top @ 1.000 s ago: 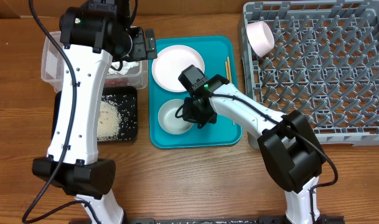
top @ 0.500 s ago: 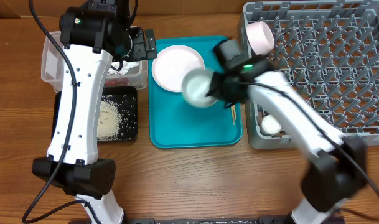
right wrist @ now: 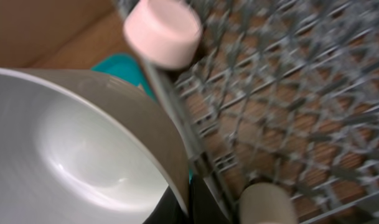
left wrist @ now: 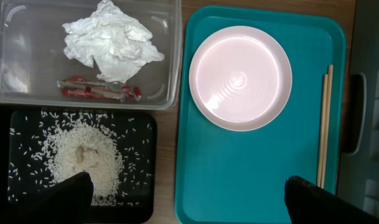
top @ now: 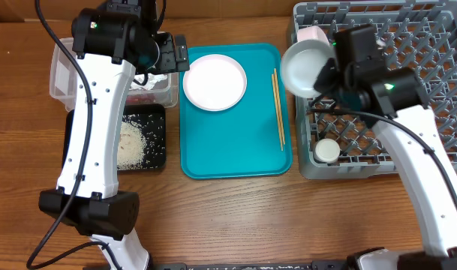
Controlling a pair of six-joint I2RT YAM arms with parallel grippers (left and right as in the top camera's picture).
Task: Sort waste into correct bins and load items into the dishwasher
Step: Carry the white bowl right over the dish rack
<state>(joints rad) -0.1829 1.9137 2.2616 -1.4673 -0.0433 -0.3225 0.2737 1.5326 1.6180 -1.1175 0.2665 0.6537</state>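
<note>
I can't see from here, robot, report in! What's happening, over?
Left gripper open, empty. Right gripper shut on white bowl over dish rack's left edge. Plate, chopsticks on teal tray, not yet loaded. Racked bowl close beside it.

No text, label or number is showing legibly in any view; the red-and-silver wrapper (left wrist: pixel 99 91) in the clear tub (left wrist: pixel 27 56) is appearing too small and blurred to read.

Bowl (top: pixel 305 69) off tray (top: pixel 228 146), over rack (top: pixel 431 52)
</note>
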